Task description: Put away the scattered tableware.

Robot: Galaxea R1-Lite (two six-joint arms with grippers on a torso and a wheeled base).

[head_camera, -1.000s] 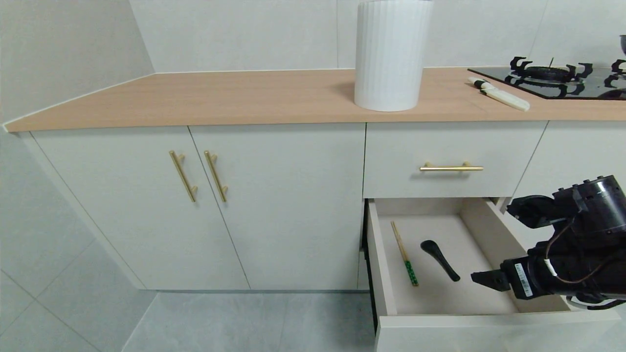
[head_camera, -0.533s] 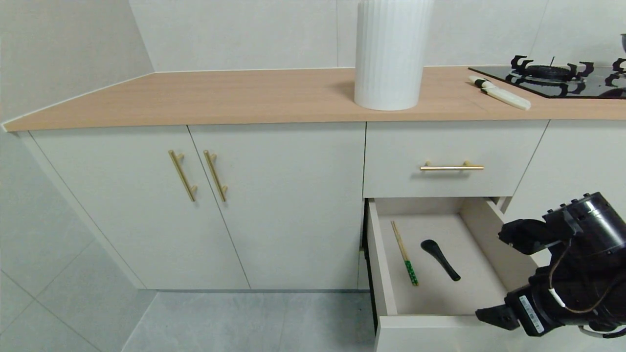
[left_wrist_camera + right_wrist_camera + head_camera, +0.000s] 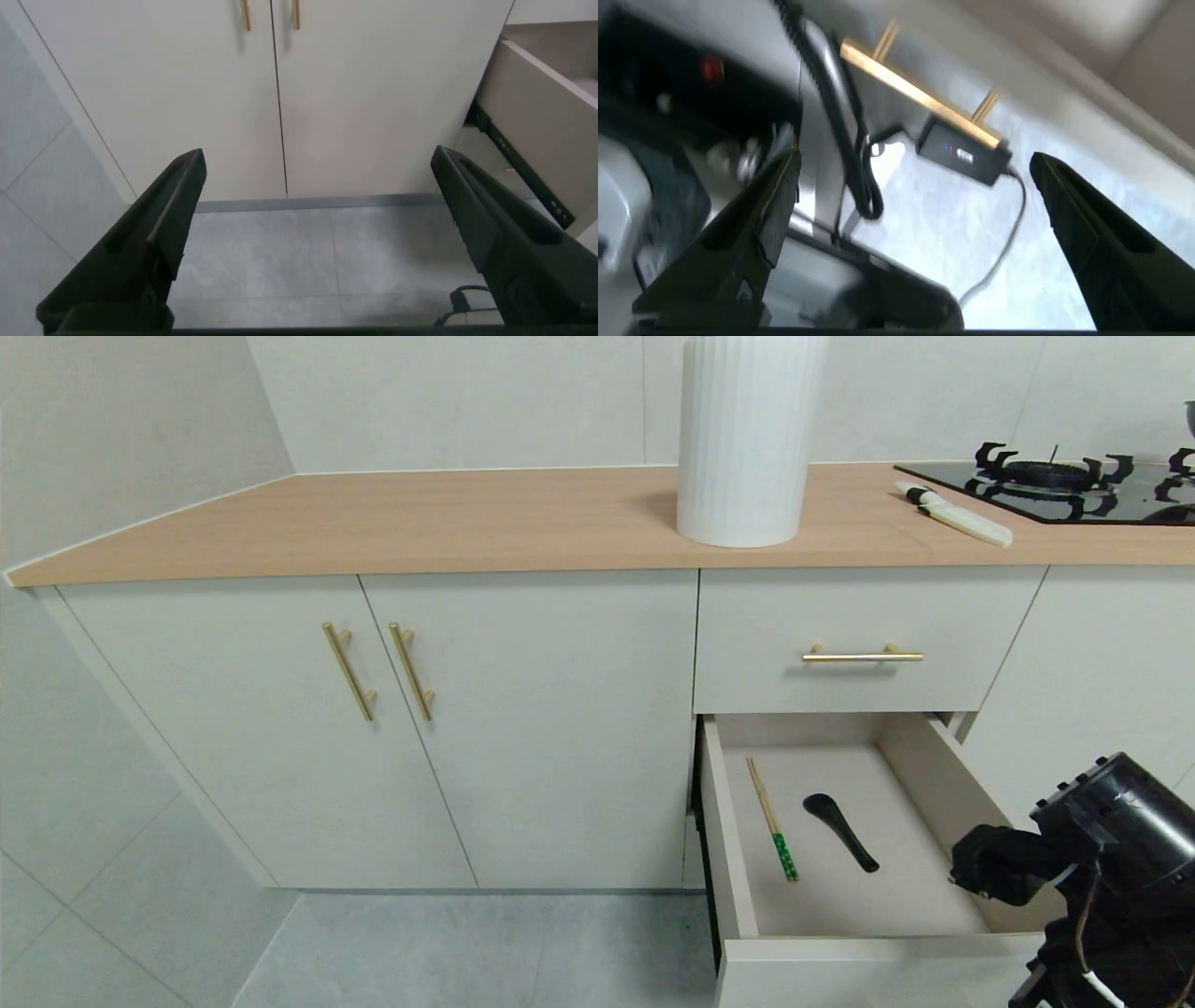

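Observation:
The lower drawer (image 3: 729, 859) stands pulled out. Inside it lie a pair of wooden chopsticks with green tips (image 3: 772, 821) and, to their right, a black spoon (image 3: 840, 831). A white-handled knife (image 3: 952, 513) rests on the wooden counter beside the stove. My right arm (image 3: 1092, 859) hangs low outside the drawer's right front corner. In the right wrist view, my right gripper (image 3: 910, 163) is open and holds nothing, with a gold bar handle (image 3: 920, 79) beyond it. My left gripper (image 3: 316, 159) is open and holds nothing, low in front of the cabinet doors, with the drawer's side (image 3: 542, 103) off to one side.
A tall white ribbed cylinder (image 3: 747, 439) stands on the counter (image 3: 420, 523) above the drawers. A black gas stove (image 3: 1055, 485) sits at the far right. The upper drawer with its gold handle (image 3: 861, 657) is closed. Two cabinet doors (image 3: 373, 728) with gold handles are on the left.
My right arm has dropped from over the drawer's right side down toward the lower right corner of the head view. Chopsticks and spoon stay put.

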